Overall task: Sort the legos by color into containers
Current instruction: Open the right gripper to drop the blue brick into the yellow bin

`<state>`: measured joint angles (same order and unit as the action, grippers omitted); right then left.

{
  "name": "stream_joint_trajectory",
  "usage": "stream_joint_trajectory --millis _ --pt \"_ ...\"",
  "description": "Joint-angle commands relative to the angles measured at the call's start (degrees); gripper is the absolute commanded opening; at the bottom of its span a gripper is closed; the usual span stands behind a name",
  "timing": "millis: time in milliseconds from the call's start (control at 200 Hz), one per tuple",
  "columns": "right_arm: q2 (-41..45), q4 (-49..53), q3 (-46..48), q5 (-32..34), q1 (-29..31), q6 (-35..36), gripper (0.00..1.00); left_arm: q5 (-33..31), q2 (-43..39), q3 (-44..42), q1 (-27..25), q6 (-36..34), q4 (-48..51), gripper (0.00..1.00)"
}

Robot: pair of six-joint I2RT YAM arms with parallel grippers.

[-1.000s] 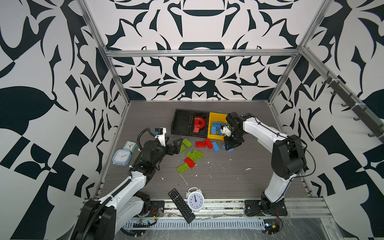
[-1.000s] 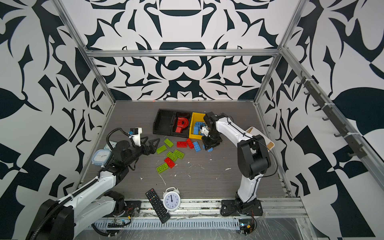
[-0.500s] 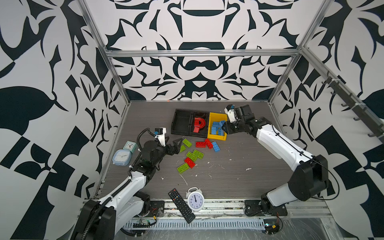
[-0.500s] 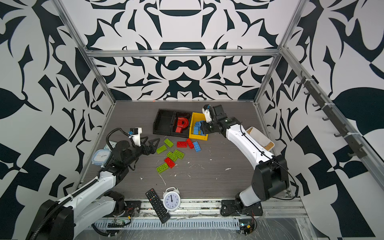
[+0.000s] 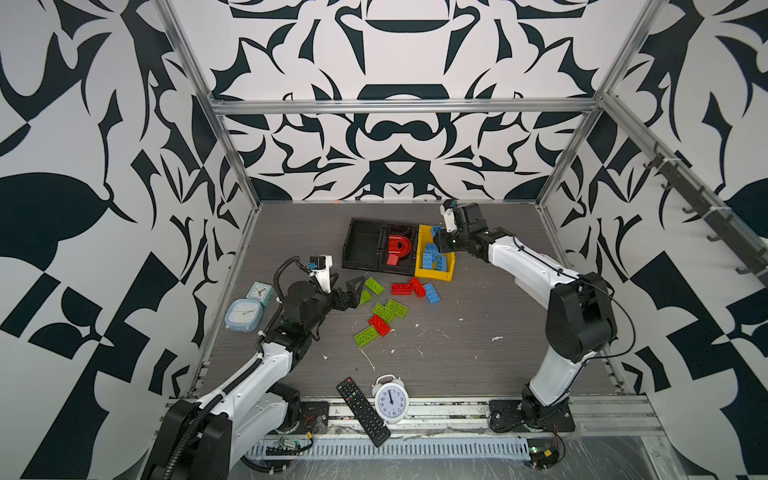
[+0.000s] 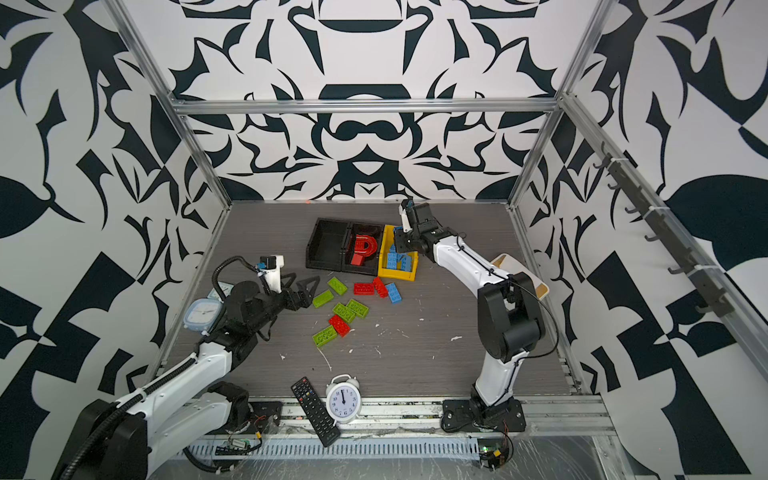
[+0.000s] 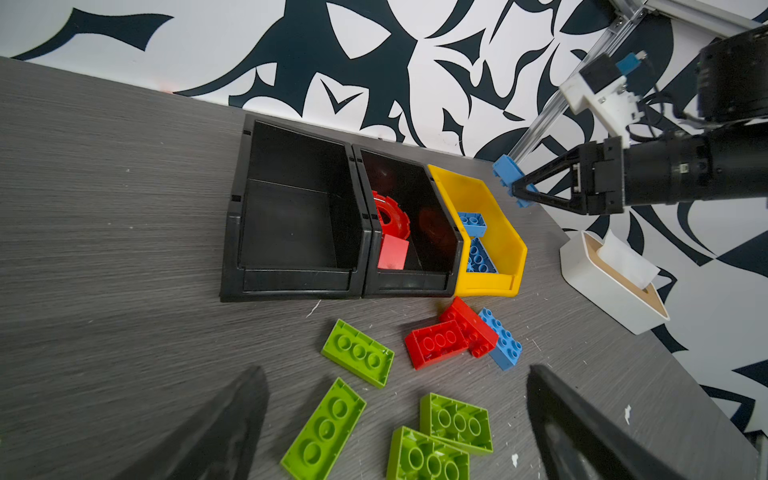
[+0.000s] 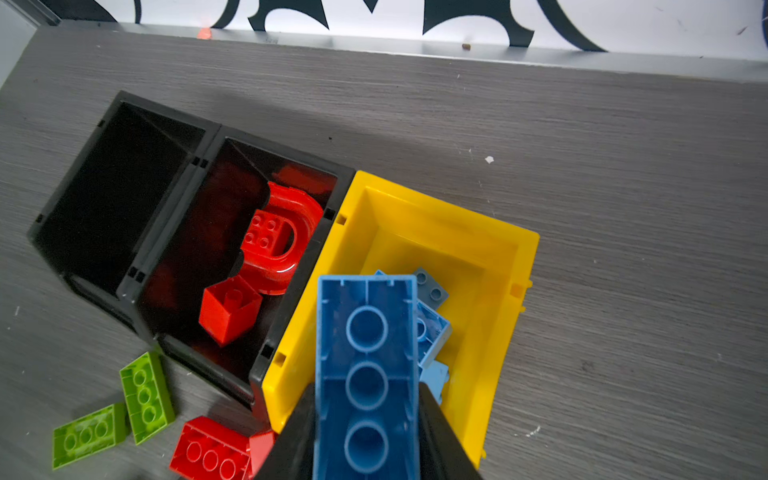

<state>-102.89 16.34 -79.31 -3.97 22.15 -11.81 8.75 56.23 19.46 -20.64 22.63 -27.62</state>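
Observation:
My right gripper (image 8: pixel 366 388) is shut on a blue lego (image 8: pixel 365 365) and holds it above the yellow container (image 8: pixel 457 216), which has several blue legos in it. In both top views this gripper (image 5: pixel 437 235) hovers over that bin's far end. The black containers (image 5: pixel 365 245) stand joined to its left; one is bare, one holds a red arch piece (image 8: pixel 282 237) and a small red brick. Loose green legos (image 5: pixel 395 308), red legos (image 5: pixel 401 288) and one blue lego (image 5: pixel 431 293) lie on the table. My left gripper (image 7: pixel 397 372) is open, raised beside the green ones.
A white box with a tan rim (image 7: pixel 611 282) sits right of the yellow bin. Two small clocks (image 5: pixel 245 313) stand at the left edge. A white alarm clock (image 5: pixel 390 401) and a black remote (image 5: pixel 363 411) lie at the front edge.
The right arm rose from in front of the yellow bin, carrying the blue lego up over the bin. The left arm has stayed still.

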Motion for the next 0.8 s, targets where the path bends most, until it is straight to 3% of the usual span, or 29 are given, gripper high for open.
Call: stream_joint_trajectory --millis 0,155,405,600,795 --pt "-0.3 -1.7 -3.0 0.5 0.0 -0.8 0.31 -0.6 -0.2 0.0 -0.1 -0.2 0.6 1.00" --pt "-1.9 -1.1 -4.0 0.6 0.0 -0.8 0.34 -0.5 -0.1 0.2 -0.1 -0.3 0.6 1.00" --pt "-1.7 -0.2 -4.2 0.6 0.0 -0.3 0.58 -0.6 -0.4 0.0 -0.1 -0.3 0.6 1.00" --pt "2.4 1.1 -1.3 -0.6 0.2 0.9 0.59 -0.7 -0.6 0.1 -0.1 -0.3 0.8 1.00" --pt "11.2 1.2 10.2 0.4 3.3 1.3 0.60 -1.2 -1.2 0.0 -0.1 -0.4 1.0 1.00"
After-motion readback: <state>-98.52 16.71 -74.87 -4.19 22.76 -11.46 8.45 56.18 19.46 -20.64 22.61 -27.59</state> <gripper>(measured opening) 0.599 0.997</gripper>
